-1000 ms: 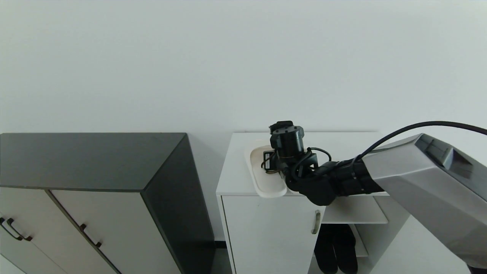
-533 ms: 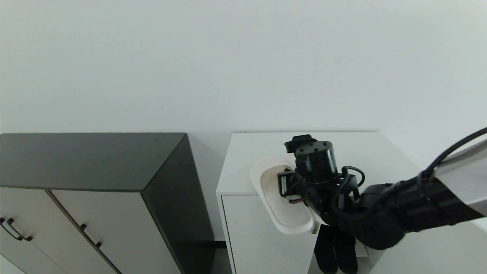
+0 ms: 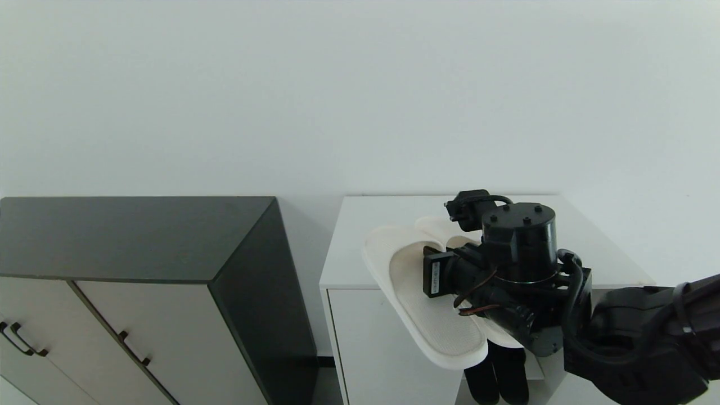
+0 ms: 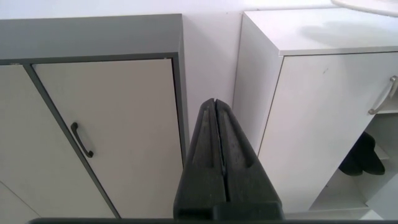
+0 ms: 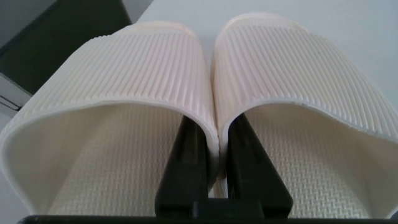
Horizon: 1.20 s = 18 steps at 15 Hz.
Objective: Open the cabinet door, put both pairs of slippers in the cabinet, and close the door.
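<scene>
1. The right gripper (image 5: 214, 134) is clamped on the pair of cream ribbed foam slippers (image 3: 427, 304). One black finger sits under each strap, and the two inner strap walls are pinched together between them. It looks a thin, soft hold, so a jolt or a steep tilt could let one slipper slide free
2. The pair hangs in the air beyond the front edge of the white box-shaped cabinet (image 3: 360, 343), with the heels sloping down. On the way down they could snag the top's edge or the front panel
3. A pair of black slippers (image 3: 495, 371) already lies low in the open compartment – the cream pair might land on them or shove them
4. The left gripper (image 4: 216, 143), closed on nothing, hangs before the dark grey cabinet (image 4: 93, 37), well apart – little risk there
</scene>
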Available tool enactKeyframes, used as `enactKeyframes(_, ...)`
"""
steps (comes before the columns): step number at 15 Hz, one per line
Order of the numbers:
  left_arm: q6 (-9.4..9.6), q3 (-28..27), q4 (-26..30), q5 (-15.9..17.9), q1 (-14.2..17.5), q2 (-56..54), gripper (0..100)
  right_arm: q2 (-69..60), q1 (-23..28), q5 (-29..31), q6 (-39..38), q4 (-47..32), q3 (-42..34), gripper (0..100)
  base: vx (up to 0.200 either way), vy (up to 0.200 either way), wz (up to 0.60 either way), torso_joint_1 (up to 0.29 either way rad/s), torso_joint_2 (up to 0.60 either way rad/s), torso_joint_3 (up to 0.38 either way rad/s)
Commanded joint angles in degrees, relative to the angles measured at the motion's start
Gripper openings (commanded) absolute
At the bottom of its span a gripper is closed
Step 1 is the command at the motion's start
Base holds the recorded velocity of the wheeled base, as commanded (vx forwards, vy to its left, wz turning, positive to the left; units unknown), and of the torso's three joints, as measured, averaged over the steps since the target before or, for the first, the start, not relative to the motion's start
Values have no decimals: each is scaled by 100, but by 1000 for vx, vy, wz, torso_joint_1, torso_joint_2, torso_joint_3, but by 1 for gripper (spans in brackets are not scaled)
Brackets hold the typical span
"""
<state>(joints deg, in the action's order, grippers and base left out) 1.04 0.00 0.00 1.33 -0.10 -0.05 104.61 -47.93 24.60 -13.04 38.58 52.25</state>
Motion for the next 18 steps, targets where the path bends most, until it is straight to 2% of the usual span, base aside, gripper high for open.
enactKeyframes(1, 2, 0, 0, -1, 1, 5, 0, -19, 65, 18, 12, 26, -22, 0, 0, 0, 0, 0, 0, 0)
enactKeyframes(11, -7, 0, 0, 17, 1, 5, 0, 95, 47, 45, 83, 26, -57, 0, 0, 0, 0, 0, 0, 0)
enactKeyframes(18, -7, 0, 0, 17, 1, 5, 0, 104, 30, 45, 267, 88, -145, 0, -200, 0, 0, 2, 2, 5)
